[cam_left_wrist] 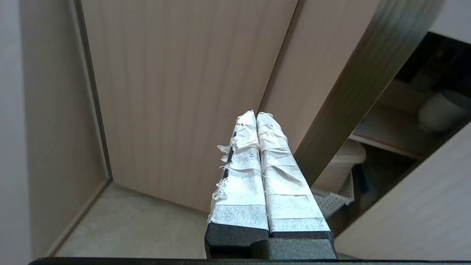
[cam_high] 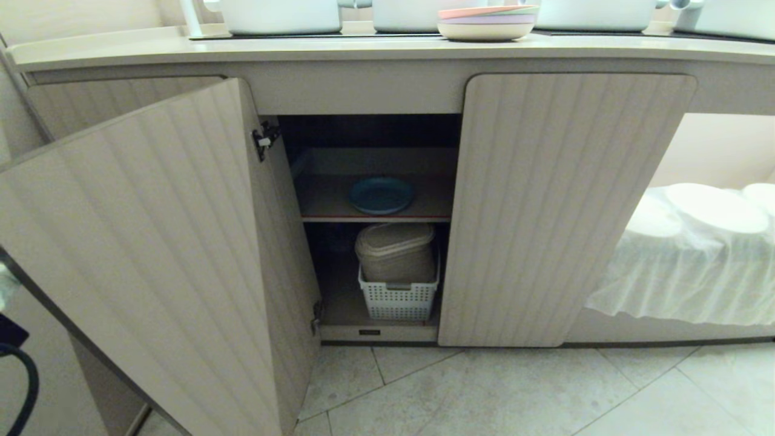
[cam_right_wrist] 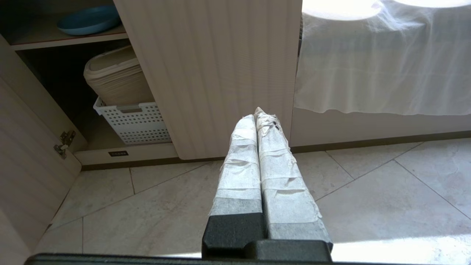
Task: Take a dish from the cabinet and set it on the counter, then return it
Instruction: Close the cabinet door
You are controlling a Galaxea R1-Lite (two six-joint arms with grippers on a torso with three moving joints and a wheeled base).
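The left gripper [cam_left_wrist: 257, 115] shows in its own wrist view at the lower centre of the frame, its two tape-wrapped fingers [cam_left_wrist: 241, 176] pressed flat together with no gap between them, holding nothing. The right gripper [cam_right_wrist: 257, 112] appears likewise at the lower centre of its wrist view, its taped fingers [cam_right_wrist: 279, 173] also closed against each other and empty, angled downward. In the head view neither gripper is visible; only a dark cable shows at the lower left edge.
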